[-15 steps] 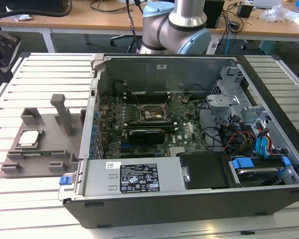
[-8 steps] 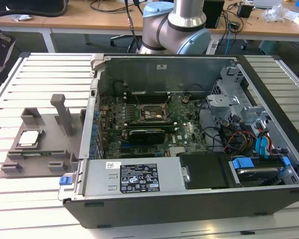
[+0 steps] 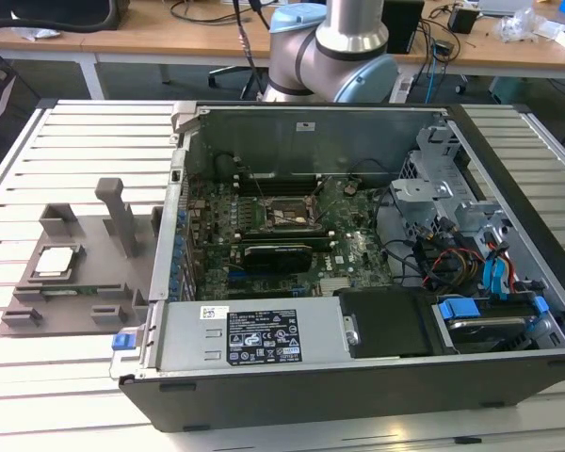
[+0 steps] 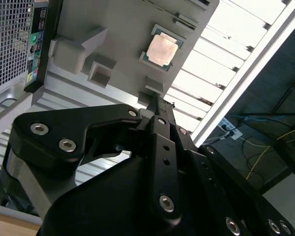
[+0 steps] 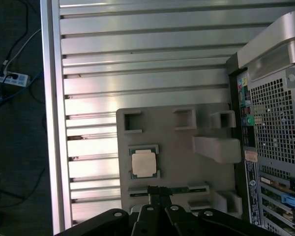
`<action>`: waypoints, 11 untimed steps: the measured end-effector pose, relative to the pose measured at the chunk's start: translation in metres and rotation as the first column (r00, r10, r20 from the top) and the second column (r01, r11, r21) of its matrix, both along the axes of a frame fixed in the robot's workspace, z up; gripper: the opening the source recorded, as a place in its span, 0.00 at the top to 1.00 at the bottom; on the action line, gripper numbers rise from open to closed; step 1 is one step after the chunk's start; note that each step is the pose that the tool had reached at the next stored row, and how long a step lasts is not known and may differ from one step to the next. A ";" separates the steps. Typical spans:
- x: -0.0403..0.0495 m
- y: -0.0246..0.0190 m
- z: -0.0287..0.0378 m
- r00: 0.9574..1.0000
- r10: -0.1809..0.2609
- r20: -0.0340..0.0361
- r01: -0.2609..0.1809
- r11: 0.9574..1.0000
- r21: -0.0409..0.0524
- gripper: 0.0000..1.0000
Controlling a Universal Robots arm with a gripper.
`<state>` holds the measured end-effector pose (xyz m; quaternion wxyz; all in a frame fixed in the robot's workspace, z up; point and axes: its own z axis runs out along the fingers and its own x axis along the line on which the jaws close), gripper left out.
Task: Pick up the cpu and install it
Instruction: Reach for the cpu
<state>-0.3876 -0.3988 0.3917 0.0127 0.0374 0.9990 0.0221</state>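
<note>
You have nothing done yet: the cpu (image 5: 144,163) lies in its grey tray (image 5: 182,142) on the table (image 5: 137,59) beside the computer case (image 3: 311,391), while your claw (image 5: 156,190) hovers near it, clenched on nothing.

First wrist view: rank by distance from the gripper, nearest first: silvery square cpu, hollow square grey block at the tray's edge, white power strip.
1. Silvery square cpu, in a recess of the grey tray, nearest the gripper.
2. Hollow square grey block, at the tray's far edge.
3. White power strip, on the floor past the table.
</note>
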 end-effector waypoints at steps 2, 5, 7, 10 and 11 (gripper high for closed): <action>-0.0026 0.0000 0.0000 1.000 0.000 0.000 0.000 1.000 0.000 0.89; -0.0065 0.0000 -0.0001 1.000 0.000 0.000 0.000 1.000 0.000 0.89; -0.0090 0.0000 -0.0001 1.000 0.000 0.000 0.000 1.000 0.000 0.89; -0.0104 0.0000 -0.0002 1.000 0.000 0.000 0.000 1.000 0.000 0.89; -0.0107 0.0000 -0.0002 1.000 0.000 0.000 0.000 1.000 0.000 0.89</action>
